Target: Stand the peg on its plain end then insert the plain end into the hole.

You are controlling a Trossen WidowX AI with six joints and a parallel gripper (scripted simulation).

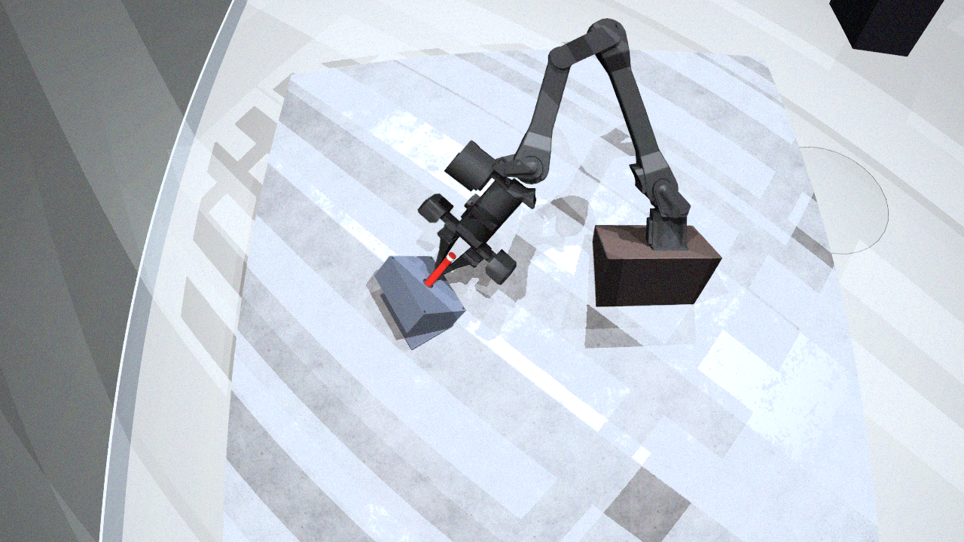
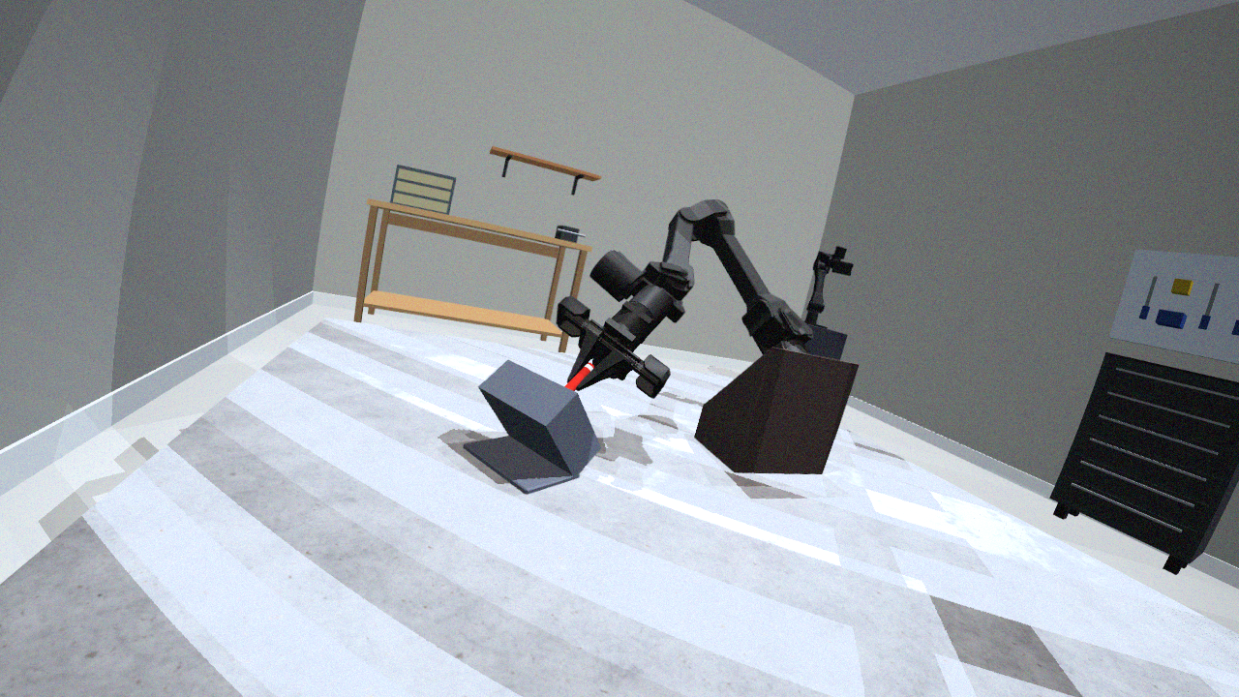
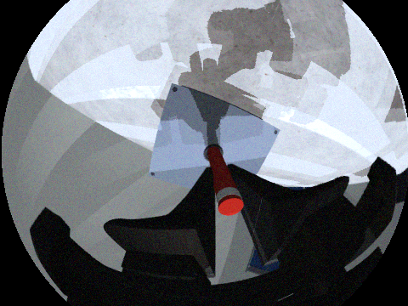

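Note:
The red peg (image 1: 438, 269) (image 2: 577, 379) (image 3: 223, 176) has its white band at the upper end, next to my fingers. My gripper (image 1: 456, 257) (image 2: 592, 367) (image 3: 219, 170) is shut on the peg near the banded end. The peg is tilted and its plain end meets the hole (image 1: 427, 282) (image 3: 210, 150) in the face of the grey-blue sloped panel (image 1: 407, 296) (image 2: 528, 415) (image 3: 182, 142). In the wrist view the peg points straight at the hole. How deep the plain end sits in the hole is hidden.
The dark brown base block (image 1: 647, 269) (image 2: 770, 415) carrying the arm stands to the right of the panel. A wooden bench (image 2: 468, 259) and a black drawer cabinet (image 2: 1152, 441) stand far off by the walls.

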